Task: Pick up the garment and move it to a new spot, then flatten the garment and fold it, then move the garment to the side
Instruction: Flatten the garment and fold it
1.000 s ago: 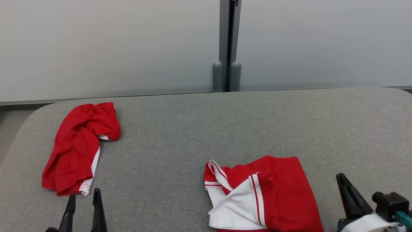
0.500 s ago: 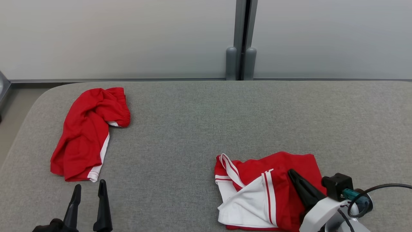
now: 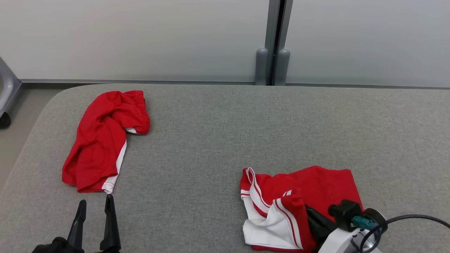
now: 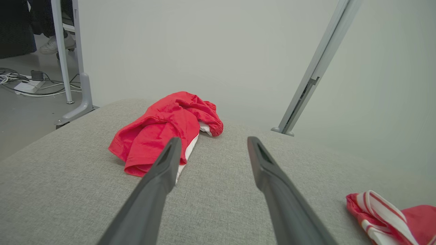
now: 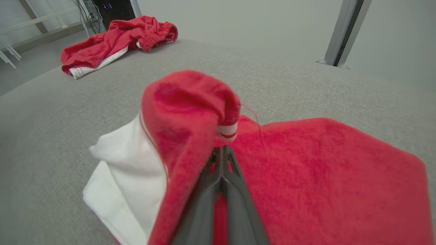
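Overhead, you are seeing the right gripper (image 3: pixel 310 214) pushing against a raised fold of the red-and-white garment (image 3: pixel 323 186) at the bench's (image 3: pixel 218 140) near right edge. Left wrist: the left gripper (image 4: pixel 213 141) is hovering wide open. Right wrist: closed fingers (image 5: pixel 235 190) are pressing against bunched cloth.

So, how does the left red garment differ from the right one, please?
The left garment is bunched into a long heap; the right garment lies flatter. The left garment shows mostly red; the right garment bares a wide white panel. The left garment lies untouched; the right hand pushes against a fold of the right garment. Both are red with white trim.
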Controlling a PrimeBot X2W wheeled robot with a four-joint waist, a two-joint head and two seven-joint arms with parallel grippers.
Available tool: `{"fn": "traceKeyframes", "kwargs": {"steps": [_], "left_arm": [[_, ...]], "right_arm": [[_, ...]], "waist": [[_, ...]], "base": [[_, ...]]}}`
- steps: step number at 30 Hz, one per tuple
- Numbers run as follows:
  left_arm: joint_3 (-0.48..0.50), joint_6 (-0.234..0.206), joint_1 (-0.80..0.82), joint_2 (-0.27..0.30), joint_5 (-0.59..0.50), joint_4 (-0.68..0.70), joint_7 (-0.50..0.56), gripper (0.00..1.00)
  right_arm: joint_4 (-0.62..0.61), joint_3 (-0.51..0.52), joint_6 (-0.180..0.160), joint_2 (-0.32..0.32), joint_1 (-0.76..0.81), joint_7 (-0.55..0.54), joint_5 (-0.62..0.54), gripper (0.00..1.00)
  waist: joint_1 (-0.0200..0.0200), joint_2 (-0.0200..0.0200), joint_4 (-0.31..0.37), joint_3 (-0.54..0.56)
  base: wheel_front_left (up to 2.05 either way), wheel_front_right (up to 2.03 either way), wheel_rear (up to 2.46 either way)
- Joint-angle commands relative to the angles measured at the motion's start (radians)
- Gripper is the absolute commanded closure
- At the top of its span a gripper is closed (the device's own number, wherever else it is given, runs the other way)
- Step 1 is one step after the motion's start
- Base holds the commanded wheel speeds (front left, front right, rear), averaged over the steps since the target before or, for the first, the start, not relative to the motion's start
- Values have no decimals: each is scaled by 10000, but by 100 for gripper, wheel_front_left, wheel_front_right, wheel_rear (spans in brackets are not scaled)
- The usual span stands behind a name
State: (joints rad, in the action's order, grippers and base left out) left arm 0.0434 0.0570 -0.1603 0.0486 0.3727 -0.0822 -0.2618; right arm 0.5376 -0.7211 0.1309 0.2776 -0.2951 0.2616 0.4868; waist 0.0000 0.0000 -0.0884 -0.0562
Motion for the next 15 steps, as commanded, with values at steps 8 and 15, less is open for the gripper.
{"fn": "traceKeyframes", "kwargs": {"steps": [8,15], "left_arm": [[47,-69,-111,37,82,-25,-42,0],[64,-170,-260,37,160,26,-42,0]], "right_arm": [[-573,-2056,-3,378,243,49,450,100],[-636,-3503,-3,462,-25,49,1160,100]], "waist": [[0,0,33,285],[0,0,203,561]], "base": [[0,0,0],[0,0,0]]}}
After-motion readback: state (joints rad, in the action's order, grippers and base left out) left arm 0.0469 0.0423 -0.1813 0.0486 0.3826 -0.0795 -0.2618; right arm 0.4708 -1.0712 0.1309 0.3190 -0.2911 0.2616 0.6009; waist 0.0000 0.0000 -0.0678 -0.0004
